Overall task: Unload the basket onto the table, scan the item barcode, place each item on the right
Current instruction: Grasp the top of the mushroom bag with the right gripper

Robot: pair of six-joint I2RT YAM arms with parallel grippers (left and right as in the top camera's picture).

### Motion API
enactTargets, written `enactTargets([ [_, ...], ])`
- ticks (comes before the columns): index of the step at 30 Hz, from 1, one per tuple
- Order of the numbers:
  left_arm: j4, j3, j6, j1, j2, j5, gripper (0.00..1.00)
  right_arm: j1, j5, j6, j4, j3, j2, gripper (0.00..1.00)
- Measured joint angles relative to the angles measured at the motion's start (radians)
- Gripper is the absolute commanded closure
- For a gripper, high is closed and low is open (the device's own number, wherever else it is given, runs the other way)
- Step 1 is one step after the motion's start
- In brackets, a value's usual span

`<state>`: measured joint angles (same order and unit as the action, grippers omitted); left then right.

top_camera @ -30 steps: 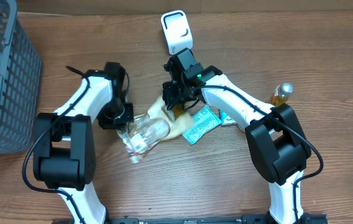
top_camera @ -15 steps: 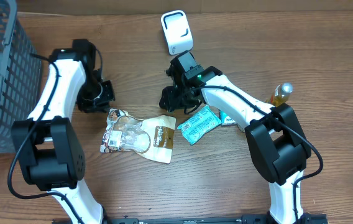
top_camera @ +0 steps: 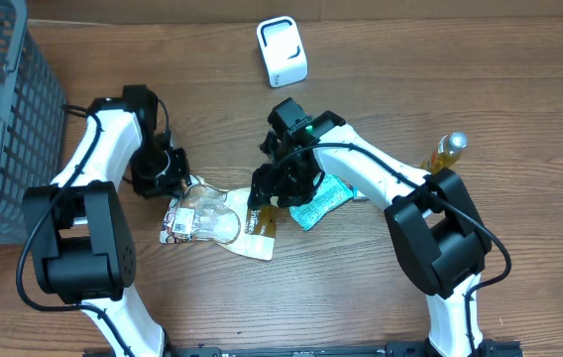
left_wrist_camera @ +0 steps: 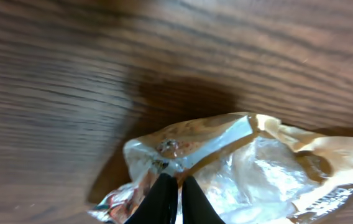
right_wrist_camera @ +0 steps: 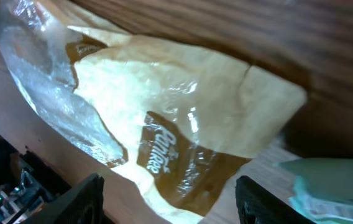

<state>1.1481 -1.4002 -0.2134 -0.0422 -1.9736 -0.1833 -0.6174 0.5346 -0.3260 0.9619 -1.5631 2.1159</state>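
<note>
Left hand: fingers closed together, tips down on a corner of the snack bag at its clear, crinkled end. Cannot tell whether any film is pinched between them.

Right hand: fingers spread wide, nothing held. It hangs just above the bag's other end, over the beige panel with the brown lettered band.

Bag: lies flat on the desk between the two hands, long axis running hand to hand.

Teal packet: just beside the bag's beige end, partly under the right arm.

White scanner: well beyond the bag, on the side away from the robot's base.

Small yellowish bottle: well apart from the bag, out past the teal packet.

Grey mesh basket: well apart from the bag's clear end.
</note>
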Motion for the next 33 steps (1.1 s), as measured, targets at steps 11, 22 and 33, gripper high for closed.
enactTargets([
  [11,-0.008,0.024,0.006,0.022,0.000,-0.008,0.91,-0.070,-0.109,-0.135,-0.047,0.031,0.000,0.33],
  [22,-0.016,0.025,0.006,0.022,0.000,-0.008,0.92,-0.083,-0.175,-0.255,-0.156,0.121,-0.024,0.33],
  [33,-0.020,0.025,0.006,0.023,0.000,-0.008,0.94,-0.084,-0.132,-0.326,-0.351,0.158,-0.027,0.31],
])
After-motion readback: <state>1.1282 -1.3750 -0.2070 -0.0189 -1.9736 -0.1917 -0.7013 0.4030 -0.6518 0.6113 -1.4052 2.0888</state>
